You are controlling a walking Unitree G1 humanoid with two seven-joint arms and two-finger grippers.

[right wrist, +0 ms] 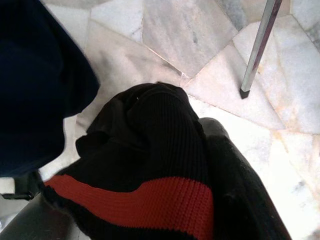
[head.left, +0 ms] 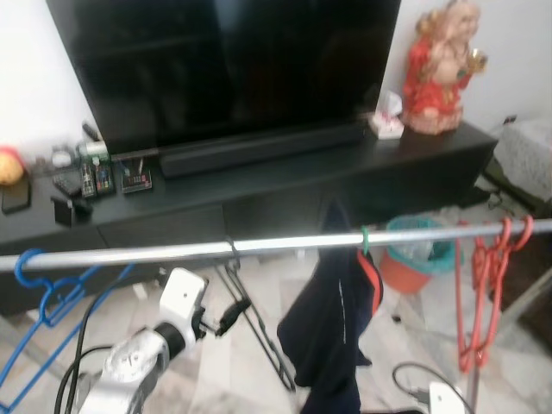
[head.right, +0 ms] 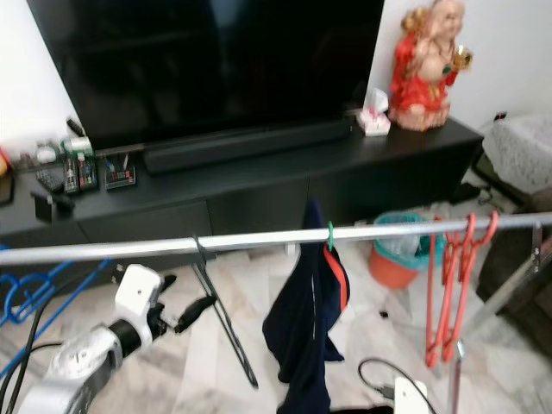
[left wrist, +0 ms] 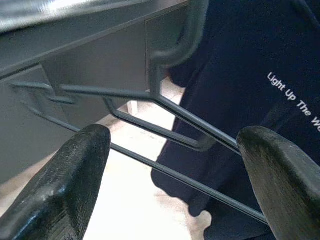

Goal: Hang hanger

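Black thin wire hanger (head.left: 246, 315) hangs already by its hook on the long silver metal rail (head.left: 276, 244), just ahead of the left gripper (left wrist: 175, 165), whose fingers stand wide apart, empty; right gripper (right wrist: 150, 210) clamps a black knitted cloth with red stripe (right wrist: 145, 175); only withdrawing seems left
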